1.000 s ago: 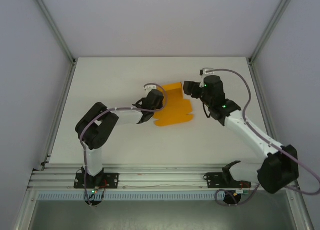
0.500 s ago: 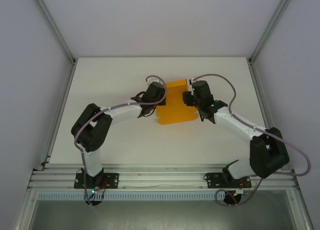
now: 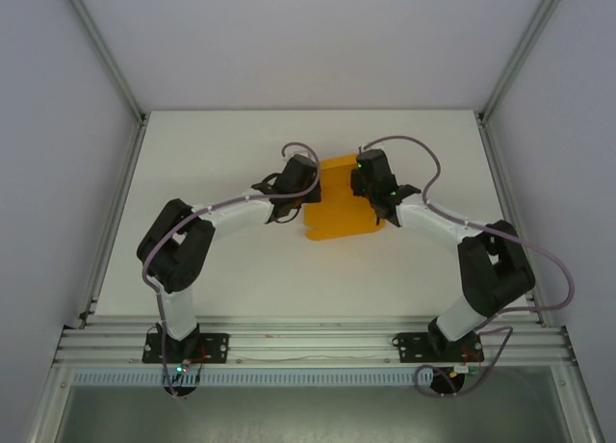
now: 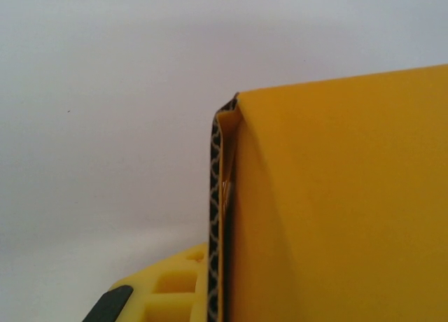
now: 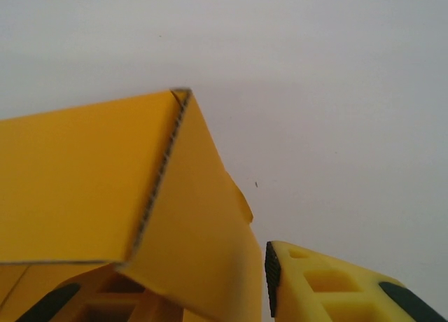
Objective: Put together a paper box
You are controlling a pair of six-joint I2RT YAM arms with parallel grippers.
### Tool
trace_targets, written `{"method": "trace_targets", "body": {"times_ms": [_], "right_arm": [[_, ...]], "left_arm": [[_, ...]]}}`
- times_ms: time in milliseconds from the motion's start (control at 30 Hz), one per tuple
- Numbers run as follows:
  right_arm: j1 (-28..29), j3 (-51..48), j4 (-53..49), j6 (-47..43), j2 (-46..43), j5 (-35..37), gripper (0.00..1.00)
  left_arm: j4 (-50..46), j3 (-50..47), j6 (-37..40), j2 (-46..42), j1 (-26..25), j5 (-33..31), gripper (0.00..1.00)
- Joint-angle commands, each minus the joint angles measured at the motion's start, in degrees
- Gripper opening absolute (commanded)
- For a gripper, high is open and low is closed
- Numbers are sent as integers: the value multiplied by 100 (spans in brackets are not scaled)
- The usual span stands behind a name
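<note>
Paper box [image 3: 339, 202] sits on the table [image 3: 212, 154] toward 12 o'clock, half-built I'd say: side walls folded up, the 6 o'clock flap flat, nothing locked. My right gripper [image 3: 368, 187] straddles the 3 o'clock wall, spread. My left gripper [image 3: 308, 187] is at 9 o'clock, pinching the wall there.

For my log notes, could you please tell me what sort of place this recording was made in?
Probably a lab robot cell: a white table fenced by aluminium posts and plain panels, two arms bolted to a rail at its near edge, and one orange box as workpiece.
</note>
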Motion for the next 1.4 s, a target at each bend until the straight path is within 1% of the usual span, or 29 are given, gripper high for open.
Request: {"method": "trace_targets", "body": {"times_ms": [0,67,133,167,200,233,267,367,433,467,600,633,700,833,933,1000,1167,1267,1333,1367], "right_arm": [[34,41,37,72,24,478,28],[39,89,5,42,103,620,25],[42,165,27,-6,216,753,16],[35,203,51,13,259,871,11],[60,237,55,54,291,994,6],[97,273,61,89,295,1112,3],[159,269,108,153,286,1299,0],[411,260,280,280,230,1802,0],[592,320,252,419,223,2077,0],[675,340,223,535,225,2204,0],[906,320,319,798,231,2442,0],[921,324,319,846,229,2517,0],[939,312,376,844,248,2627,0],[967,303,380,800,216,2657,0],[974,292,487,748,220,2616,0],[974,315,521,731,264,2550,0],[1036,307,626,633,277,2544,0],[1046,290,644,624,283,2551,0],[1049,252,676,608,286,2578,0],[1045,235,703,608,291,2591,0]], "left_arm": [[-166,211,-141,-188,64,173,0],[-126,203,-125,-206,64,252,0],[-75,177,-119,-222,66,293,0],[-61,180,-108,-219,69,313,0],[-68,185,-131,-207,71,248,0],[-131,229,-189,-166,77,121,0],[-360,357,-355,-84,84,-167,0],[-1579,1062,-1116,258,214,-1007,0],[-2116,1367,-1530,596,300,-1597,0],[-2332,1484,-1717,722,368,-1794,0],[-3191,1972,-2250,1238,536,-2186,0],[-3390,2092,-2329,1324,571,-2173,0],[-3544,2161,-2384,1393,569,-2331,0],[-3622,2071,-2444,1314,624,-2342,0],[-3845,2241,-2469,1392,736,-1978,0],[-3805,2316,-2418,1443,731,-1804,0],[-4302,2817,-2542,1640,723,-1731,1],[-3935,2640,-2381,1486,723,-1327,3],[-3586,2403,-2178,1250,681,-1209,4],[-3392,2248,-2062,1103,648,-1177,8]]}}
